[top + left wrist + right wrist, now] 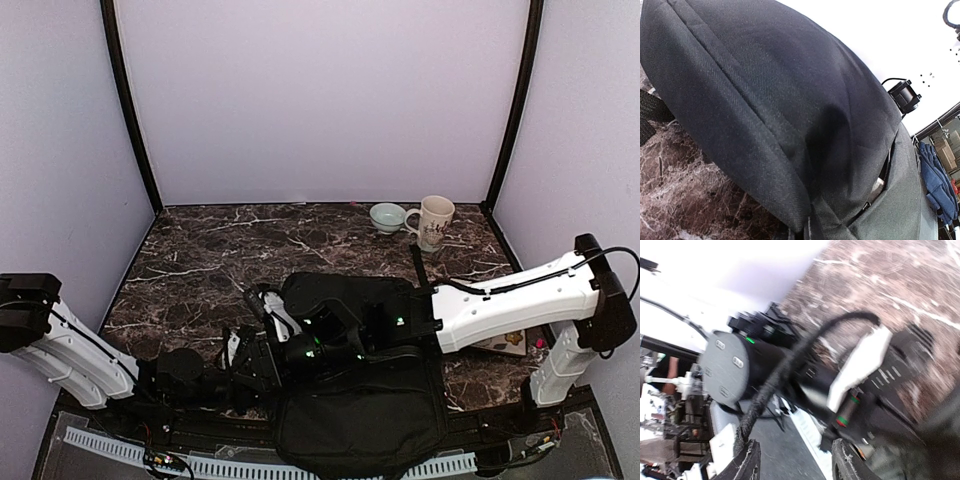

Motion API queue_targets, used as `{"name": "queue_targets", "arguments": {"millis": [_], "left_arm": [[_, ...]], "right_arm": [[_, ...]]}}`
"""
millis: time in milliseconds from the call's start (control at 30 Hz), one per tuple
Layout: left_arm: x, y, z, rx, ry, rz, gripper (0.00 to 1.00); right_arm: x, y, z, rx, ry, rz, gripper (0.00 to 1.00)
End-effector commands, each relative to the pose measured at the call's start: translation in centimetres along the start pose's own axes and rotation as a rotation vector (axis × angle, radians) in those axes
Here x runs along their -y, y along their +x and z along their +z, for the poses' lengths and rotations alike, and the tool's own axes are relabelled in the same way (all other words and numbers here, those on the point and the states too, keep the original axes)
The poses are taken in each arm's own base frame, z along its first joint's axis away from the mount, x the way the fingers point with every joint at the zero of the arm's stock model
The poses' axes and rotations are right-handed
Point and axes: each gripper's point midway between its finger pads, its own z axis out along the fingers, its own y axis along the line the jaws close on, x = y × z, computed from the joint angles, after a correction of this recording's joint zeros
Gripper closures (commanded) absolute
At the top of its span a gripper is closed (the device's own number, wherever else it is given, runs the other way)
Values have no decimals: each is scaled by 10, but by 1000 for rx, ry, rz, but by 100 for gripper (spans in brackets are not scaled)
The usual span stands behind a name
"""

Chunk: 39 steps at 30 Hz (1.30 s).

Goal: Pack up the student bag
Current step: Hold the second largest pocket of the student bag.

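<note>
Marble table (200,260), bag (360,420) seemingly beside fingers (749,465)

The left arm (75,355) and right arm (510,300) have white shells and black joints. A round grey cap (727,370) bears oval insets, with a green light (750,340) at the cap's edge and a braided black cable (775,385) just beside the cap. The right gripper (796,461) has black fingers.

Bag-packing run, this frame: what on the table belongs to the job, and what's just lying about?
Job:
- student bag, near edge
- its strap, trailing toward the far right

Lying about:
- mug, far right
- pale bowl beside it
- flat item mostly hidden under the right arm; cannot tell what it is, so it may be meant for packing
</note>
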Motion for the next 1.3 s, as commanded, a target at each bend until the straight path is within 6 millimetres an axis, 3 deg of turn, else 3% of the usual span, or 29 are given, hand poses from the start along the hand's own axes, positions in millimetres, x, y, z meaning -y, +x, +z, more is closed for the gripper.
{"name": "queue_targets", "arguments": {"millis": [0,33,133,300,467,633,867,1000,1133,1267], "left_arm": [[20,-22,-5,81,58,25,100],[21,-26,-6,98,56,21,100],[23,-40,-8,158,36,3,100],[14,-59,-14,266,-55,-46,100],[4,-67,-22,321,-130,-56,100],[5,-69,-27,336,-150,-39,100],[8,-64,-29,343,-141,-27,100],[14,-60,-25,332,-139,-14,100],[24,-63,-19,344,-118,13,100],[31,-67,-12,352,-114,61,100]], "right_arm": [[27,8,-37,33,220,68,51],[40,18,-41,22,265,112,51],[52,37,-73,33,311,217,50],[88,76,-97,-53,446,297,48],[98,98,-95,-117,440,331,48],[108,107,-89,-148,474,325,46],[158,75,-97,-5,574,318,47],[185,40,-110,73,647,220,48],[178,1,-103,103,621,84,48],[140,0,-73,-22,446,-26,51]]}}
